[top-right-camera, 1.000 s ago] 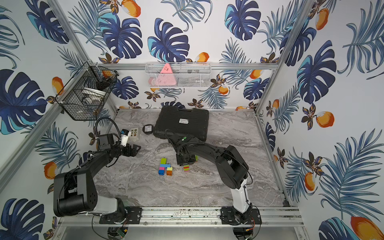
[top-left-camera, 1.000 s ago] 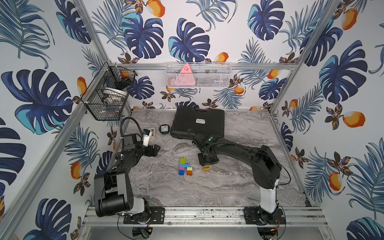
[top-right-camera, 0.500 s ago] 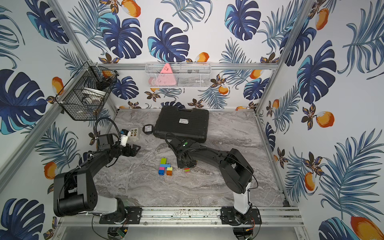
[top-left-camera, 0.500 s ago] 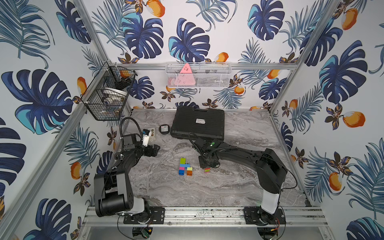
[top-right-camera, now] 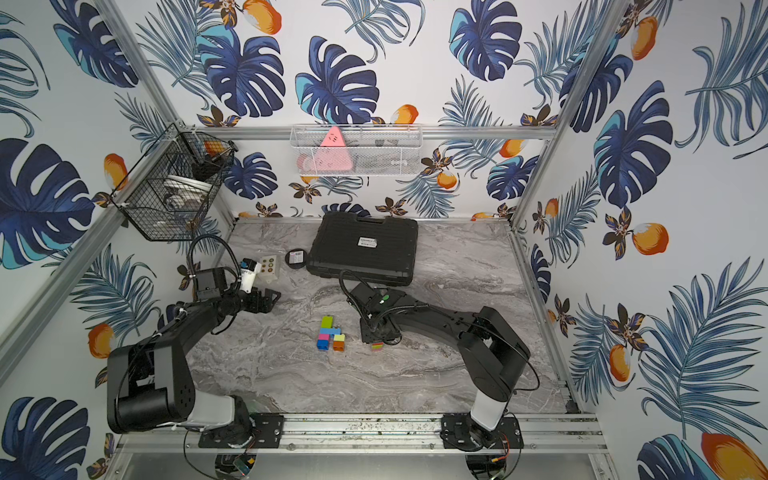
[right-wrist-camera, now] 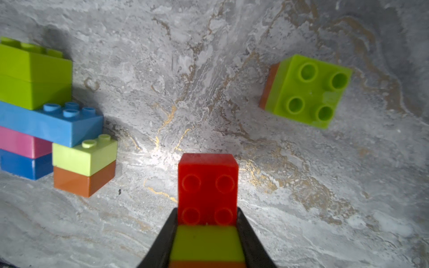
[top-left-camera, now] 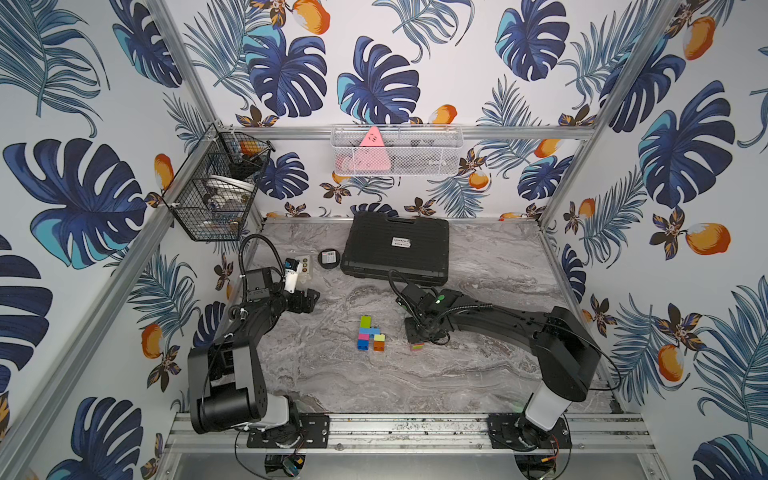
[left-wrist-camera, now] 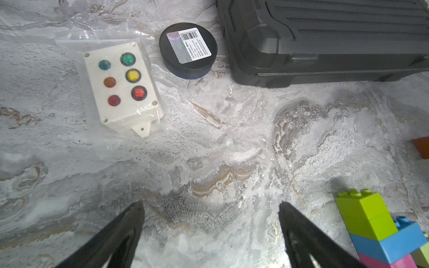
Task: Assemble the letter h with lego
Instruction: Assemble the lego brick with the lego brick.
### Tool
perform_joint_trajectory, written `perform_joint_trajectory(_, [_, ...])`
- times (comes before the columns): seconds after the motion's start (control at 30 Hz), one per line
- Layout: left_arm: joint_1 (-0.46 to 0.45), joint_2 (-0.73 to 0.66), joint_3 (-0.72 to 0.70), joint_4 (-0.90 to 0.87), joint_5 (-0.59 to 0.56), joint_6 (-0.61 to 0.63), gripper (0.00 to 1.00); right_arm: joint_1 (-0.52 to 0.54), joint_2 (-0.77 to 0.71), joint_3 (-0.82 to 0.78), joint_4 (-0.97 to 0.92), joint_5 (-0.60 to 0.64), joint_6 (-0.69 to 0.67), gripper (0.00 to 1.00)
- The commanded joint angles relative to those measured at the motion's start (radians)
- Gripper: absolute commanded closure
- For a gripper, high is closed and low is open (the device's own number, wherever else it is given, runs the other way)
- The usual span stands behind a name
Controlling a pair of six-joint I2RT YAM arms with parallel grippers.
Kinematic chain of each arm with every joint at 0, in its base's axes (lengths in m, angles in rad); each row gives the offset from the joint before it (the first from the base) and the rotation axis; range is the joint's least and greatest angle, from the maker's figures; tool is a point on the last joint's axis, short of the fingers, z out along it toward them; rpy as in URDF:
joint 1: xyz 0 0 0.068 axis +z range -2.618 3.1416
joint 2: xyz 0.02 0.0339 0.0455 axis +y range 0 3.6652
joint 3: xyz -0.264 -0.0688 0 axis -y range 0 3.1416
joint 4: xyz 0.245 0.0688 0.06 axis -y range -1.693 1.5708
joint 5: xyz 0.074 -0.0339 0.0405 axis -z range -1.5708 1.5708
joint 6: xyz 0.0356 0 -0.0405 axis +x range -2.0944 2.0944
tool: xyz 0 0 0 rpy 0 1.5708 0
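The lego build (top-left-camera: 368,332) (top-right-camera: 329,332) lies flat mid-table: lime green bricks, a long blue one across, pink and blue below, lime green on orange beside them (right-wrist-camera: 84,162). My right gripper (right-wrist-camera: 207,213) (top-left-camera: 420,332) is shut on a small stack (right-wrist-camera: 207,185) (top-left-camera: 417,345) (top-right-camera: 377,345) of red, lime green and orange bricks, just right of the build. A loose lime green brick on an orange one (right-wrist-camera: 306,90) lies farther off; the arm hides it in both top views. My left gripper (left-wrist-camera: 210,205) (top-left-camera: 309,300) stands open and empty over bare table, left of the build (left-wrist-camera: 376,227).
A black case (top-left-camera: 397,247) lies at the back, a black round puck (left-wrist-camera: 188,50) beside it. A white button box in a clear bag (left-wrist-camera: 120,85) sits at the back left. A wire basket (top-left-camera: 216,187) hangs on the left wall, a white mesh tray (top-left-camera: 395,151) on the back wall.
My right gripper has shifted a little toward the table's front with the stack, and its elbow has swung right. The left arm has not moved.
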Motion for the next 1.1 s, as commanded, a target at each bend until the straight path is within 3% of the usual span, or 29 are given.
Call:
perform_joint_trajectory(0.0, [0.003, -0.004, 0.001, 0.025, 0.017, -0.009, 0.05, 0.013, -0.047, -0.035, 0.053, 0.030, -0.007, 0.89])
perform_joint_trajectory(0.43, [0.005, -0.003, 0.003, 0.025, 0.018, -0.011, 0.05, 0.104, -0.027, -0.145, 0.146, 0.155, 0.042, 0.92])
perform_joint_trajectory(0.63, [0.005, -0.003, 0.002, 0.025, 0.021, -0.009, 0.04, 0.115, -0.030, -0.238, 0.241, 0.122, 0.091, 0.94])
perform_joint_trajectory(0.83, [0.007, -0.004, 0.001, 0.025, 0.025, -0.007, 0.05, 0.115, 0.034, -0.235, 0.191, 0.114, 0.100, 0.95])
perform_joint_trajectory(1.07, [0.009, -0.003, 0.002, 0.025, 0.026, -0.007, 0.05, 0.117, 0.010, -0.180, 0.111, 0.146, 0.077, 0.96])
